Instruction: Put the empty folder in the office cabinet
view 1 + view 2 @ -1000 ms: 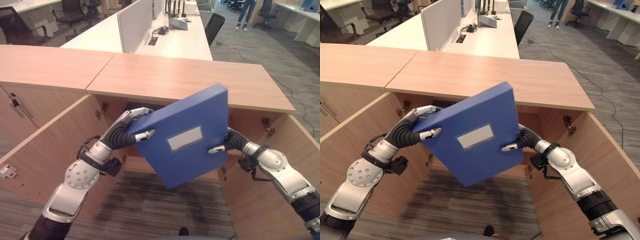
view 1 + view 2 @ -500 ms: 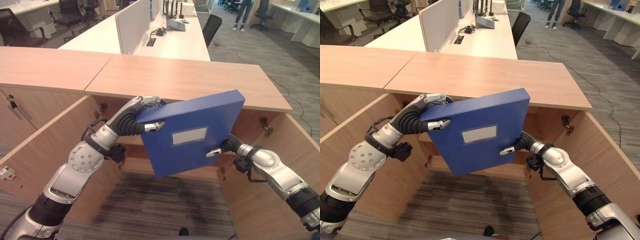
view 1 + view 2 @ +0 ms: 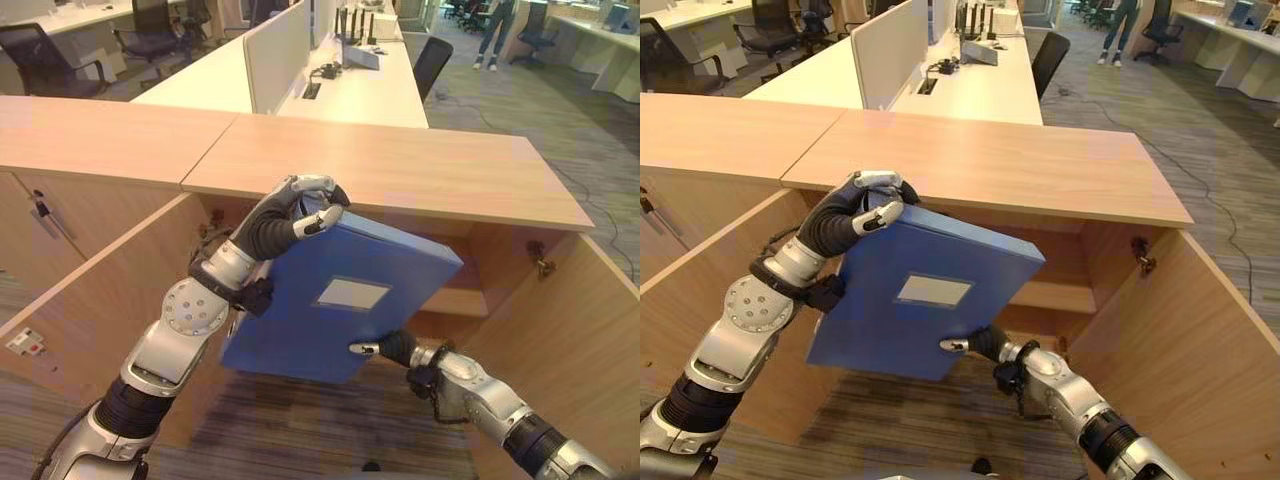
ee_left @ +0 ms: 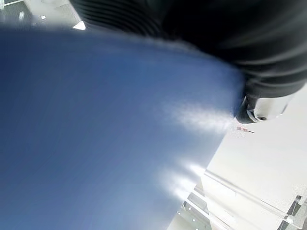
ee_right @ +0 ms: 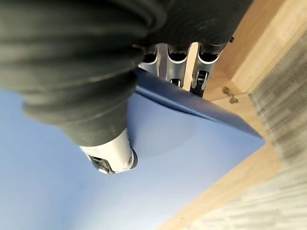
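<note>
Folder (image 3: 340, 300): blue, flat, box-type, with a pale blank label (image 3: 352, 292) on its upper face. Held tilted in front of the open cabinet (image 3: 560, 330), far edge raised toward the cabinet mouth just under the wooden top, near edge lower over the carpet (image 3: 300, 420).

Left hand (image 3: 300, 205): clamped on the folder's upper left corner, fingers curled over the far edge, thumb pressed on the top face.

Right hand (image 3: 385, 347): gripping the folder's lower right edge, thumb on the upper face, fingers (image 5: 201, 79) wrapped beneath, as its wrist view shows.

Cabinet: light wood, both doors swung open to either side, one inner shelf (image 3: 455, 300) visible behind the folder's right corner.

Background: white tabletop (image 3: 370, 85) with a divider screen (image 3: 275, 50), black office chairs (image 3: 45, 65), a person (image 3: 497, 25) standing far off.
</note>
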Controlling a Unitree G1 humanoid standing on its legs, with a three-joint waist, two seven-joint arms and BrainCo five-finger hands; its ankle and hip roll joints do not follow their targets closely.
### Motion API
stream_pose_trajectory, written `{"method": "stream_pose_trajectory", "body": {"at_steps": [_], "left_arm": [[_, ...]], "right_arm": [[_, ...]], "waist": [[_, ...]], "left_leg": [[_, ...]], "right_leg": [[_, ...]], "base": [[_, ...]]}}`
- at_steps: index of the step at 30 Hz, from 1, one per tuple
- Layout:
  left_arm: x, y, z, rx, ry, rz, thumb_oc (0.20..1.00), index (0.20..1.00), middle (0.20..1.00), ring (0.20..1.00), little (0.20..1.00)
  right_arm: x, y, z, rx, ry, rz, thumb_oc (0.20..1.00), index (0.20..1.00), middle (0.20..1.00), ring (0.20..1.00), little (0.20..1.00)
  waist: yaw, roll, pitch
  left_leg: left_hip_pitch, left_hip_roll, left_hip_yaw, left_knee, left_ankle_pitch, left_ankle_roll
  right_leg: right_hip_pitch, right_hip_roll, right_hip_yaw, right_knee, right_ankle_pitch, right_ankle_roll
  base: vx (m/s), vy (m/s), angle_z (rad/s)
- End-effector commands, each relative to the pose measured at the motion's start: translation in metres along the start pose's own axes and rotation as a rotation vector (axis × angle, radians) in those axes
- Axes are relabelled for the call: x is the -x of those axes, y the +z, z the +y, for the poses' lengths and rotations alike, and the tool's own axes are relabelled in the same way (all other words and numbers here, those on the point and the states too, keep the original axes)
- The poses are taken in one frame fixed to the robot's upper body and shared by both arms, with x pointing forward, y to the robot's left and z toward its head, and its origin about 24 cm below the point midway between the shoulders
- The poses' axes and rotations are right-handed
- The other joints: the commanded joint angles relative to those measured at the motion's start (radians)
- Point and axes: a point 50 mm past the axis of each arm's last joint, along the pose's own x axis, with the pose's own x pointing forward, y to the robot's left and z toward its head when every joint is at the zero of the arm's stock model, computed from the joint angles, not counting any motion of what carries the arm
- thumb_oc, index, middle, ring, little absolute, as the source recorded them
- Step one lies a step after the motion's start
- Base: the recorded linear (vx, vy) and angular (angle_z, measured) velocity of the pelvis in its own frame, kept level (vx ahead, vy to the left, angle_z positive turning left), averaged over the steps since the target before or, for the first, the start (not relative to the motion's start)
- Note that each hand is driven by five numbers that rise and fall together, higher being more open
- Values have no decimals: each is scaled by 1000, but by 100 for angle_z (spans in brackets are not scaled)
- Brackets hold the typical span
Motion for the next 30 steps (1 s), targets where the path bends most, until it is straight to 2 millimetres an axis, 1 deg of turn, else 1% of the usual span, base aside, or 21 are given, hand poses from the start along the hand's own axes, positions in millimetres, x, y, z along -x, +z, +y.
{"method": "stream_pose_trajectory", "body": {"at_steps": [1, 7, 11, 12, 13, 14, 17, 18, 19, 20, 21, 22, 23, 24, 25, 26, 28, 29, 30], "left_arm": [[-18, 32, -30, 246, -83, -250, 200, 200, 200, 200, 200], [-5, 8, -38, 341, -71, -108, 200, 200, 200, 200, 200], [7, -9, -41, 381, -45, -5, 200, 200, 200, 200, 200], [9, -12, -41, 388, -36, 12, 200, 200, 200, 200, 200], [9, -12, -41, 388, -36, 13, 200, 200, 200, 200, 200], [15, -17, -42, 408, -23, 47, 200, 200, 200, 200, 200], [25, -26, -46, 461, 1, 113, 200, 200, 200, 200, 200], [30, -30, -48, 488, 7, 141, 263, 263, 263, 263, 263], [34, -35, -51, 526, 18, 170, 291, 291, 291, 291, 291], [40, -40, -54, 576, 33, 206, 464, 464, 464, 464, 464], [45, -46, -57, 625, 49, 240, 507, 507, 507, 507, 507], [48, -50, -58, 651, 56, 259, 887, 887, 887, 887, 887], [53, -52, -58, 687, 64, 270, 1000, 1000, 1000, 1000, 1000], [53, -52, -58, 687, 64, 270, 1000, 1000, 1000, 1000, 1000], [64, -57, -59, 776, 103, 299, 1000, 1000, 1000, 1000, 1000], [70, -60, -60, 817, 129, 317, 1000, 1000, 1000, 1000, 1000], [82, -67, -62, 890, 188, 353, 1000, 1000, 1000, 1000, 1000], [82, -67, -62, 891, 188, 353, 1000, 1000, 1000, 1000, 1000], [92, -73, -63, 956, 250, 380, 1000, 1000, 1000, 1000, 1000]], "right_arm": [[-38, 46, 61, -188, 295, -291, 200, 200, 200, 200, 200], [-39, 14, 63, -446, 223, -262, 200, 200, 200, 200, 200], [-38, 2, 68, -592, 187, -274, 200, 200, 200, 200, 200], [-36, -1, 67, -629, 170, -284, 200, 200, 200, 200, 200], [-36, -1, 67, -629, 170, -284, 200, 200, 200, 200, 200], [-34, -8, 66, -701, 133, -291, 200, 200, 200, 200, 200], [-30, -19, 62, -780, 68, -293, 200, 200, 200, 200, 200], [-29, -23, 61, -806, 48, -290, 200, 200, 200, 200, 200], [-28, -29, 59, -841, 20, -289, 200, 200, 200, 200, 200], [-26, -34, 56, -874, -15, -289, 200, 200, 200, 200, 200], [-23, -39, 53, -900, -49, -291, 200, 200, 200, 200, 200], [-22, -44, 52, -919, -75, -282, 200, 200, 200, 200, 200], [-20, -50, 50, -948, -102, -278, 200, 200, 200, 200, 200], [-20, -50, 50, -948, -102, -278, 200, 200, 200, 200, 200], [-15, -61, 49, -988, -132, -254, 200, 200, 200, 200, 200], [-12, -66, 48, -995, -147, -244, 200, 200, 200, 200, 200], [-7, -73, 46, -996, -165, -228, 200, 200, 200, 200, 200], [-7, -73, 46, -996, -165, -227, 200, 200, 200, 200, 200], [-3, -76, 45, -996, -178, -227, 200, 200, 200, 200, 200]], "waist": [[-13, -31, 4], [-17, -27, 5], [-22, -24, 6], [-24, -23, 6], [-24, -24, 6], [-26, -22, 7], [-29, -20, 11], [-30, -20, 10], [-31, -20, 11], [-32, -19, 10], [-34, -18, 12], [-35, -17, 12], [-36, -17, 13], [-36, -17, 13], [-38, -16, 14], [-38, -15, 15], [-38, -15, 16], [-38, -15, 15], [-38, -14, 16]], "left_leg": [[-43, -1, -53, -3, -21, -15], [-41, -1, -51, -3, -20, -17], [-38, -1, -48, -3, -21, -18], [-38, -1, -48, -3, -21, -18], [-38, -1, -48, -3, -21, -18], [-39, -1, -47, -3, -20, -19], [-40, -2, -48, -3, -20, -19], [-40, -2, -48, -3, -20, -20], [-40, -2, -48, -3, -19, -20], [-41, -1, -47, -3, -19, -20], [-42, -2, -47, -3, -17, -20], [-42, -2, -47, -3, -17, -20], [-42, -2, -46, -3, -17, -21], [-42, -2, -46, -3, -17, -21], [-41, -3, -48, -3, -17, -21], [-40, -3, -48, -3, -17, -21], [-40, -2, -49, -3, -17, -21], [-40, -2, -49, -3, -17, -21], [-40, -2, -50, -3, -16, -21]], "right_leg": [[101, -58, -39, 7, -96, 92], [102, -58, -37, 7, -96, 90], [103, -58, -36, 7, -95, 89], [102, -57, -36, 7, -95, 89], [102, -57, -36, 7, -95, 89], [102, -56, -36, 7, -94, 89], [101, -55, -36, 7, -93, 89], [100, -55, -35, 7, -93, 89], [99, -55, -36, 7, -92, 89], [98, -54, -36, 7, -92, 89], [97, -53, -36, 7, -91, 89], [96, -52, -35, 7, -91, 89], [96, -52, -34, 7, -91, 90], [96, -52, -34, 7, -91, 90], [96, -51, -34, 7, -90, 90], [95, -51, -33, 7, -90, 90], [96, -50, -33, 7, -91, 89], [96, -50, -33, 7, -91, 89], [97, -49, -33, 7, -92, 89]], "base": [[0, 0, 0], [0, 0, 0], [0, 0, 0], [0, 0, 0], [0, 0, 0], [0, 0, 0], [0, 0, 0], [0, 0, 0], [0, 0, 0], [0, 0, 0], [0, 0, 0], [0, 0, 0], [0, 0, 0], [0, 0, 0], [0, 0, 0], [0, 0, 0], [0, 0, 0], [0, 0, 0], [0, 0, 0]]}}
